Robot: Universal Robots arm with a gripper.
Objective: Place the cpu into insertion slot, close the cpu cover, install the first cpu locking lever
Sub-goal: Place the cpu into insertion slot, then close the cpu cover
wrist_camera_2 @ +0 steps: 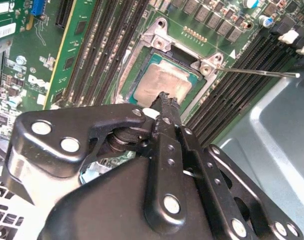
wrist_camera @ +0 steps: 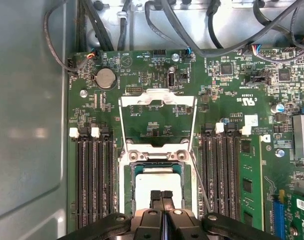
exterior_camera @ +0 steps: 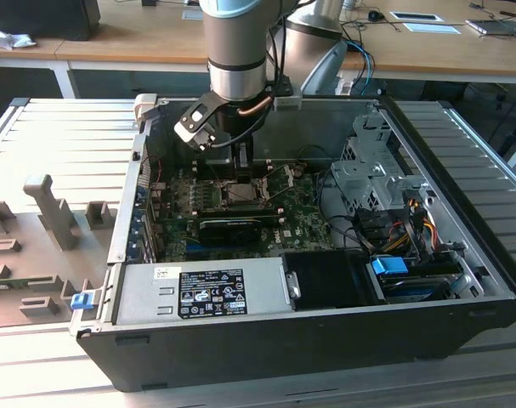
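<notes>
The cpu (wrist_camera: pixel 157 176), a pale silver square, lies flat in the socket on the green motherboard; the second wrist view shows the cpu (wrist_camera_2: pixel 167 82) too. My gripper (wrist_camera: pixel 161 195) is shut, its black fingertips pressed together just above the chip's near edge, with nothing between them. In the second wrist view the gripper (wrist_camera_2: pixel 164 97) tips hover at the chip's edge. The cpu cover (wrist_camera: pixel 157 98) stands swung open behind the socket, board showing through its window. A thin locking lever (wrist_camera: pixel 201 182) sticks out beside the socket, and this lever (wrist_camera_2: pixel 257 71) is unlatched. In the exterior view the gripper (exterior_camera: pixel 240 163) hangs over the socket.
Black memory slots (wrist_camera: pixel 94 180) flank the socket on both sides. Cables (wrist_camera: pixel 141 25) run along the case's back wall. A power supply (exterior_camera: pixel 202 289) and drive cage (exterior_camera: pixel 372 170) sit inside the open case (exterior_camera: pixel 266 340). Grey fixtures (exterior_camera: pixel 49 208) stand on the table at the exterior view's left.
</notes>
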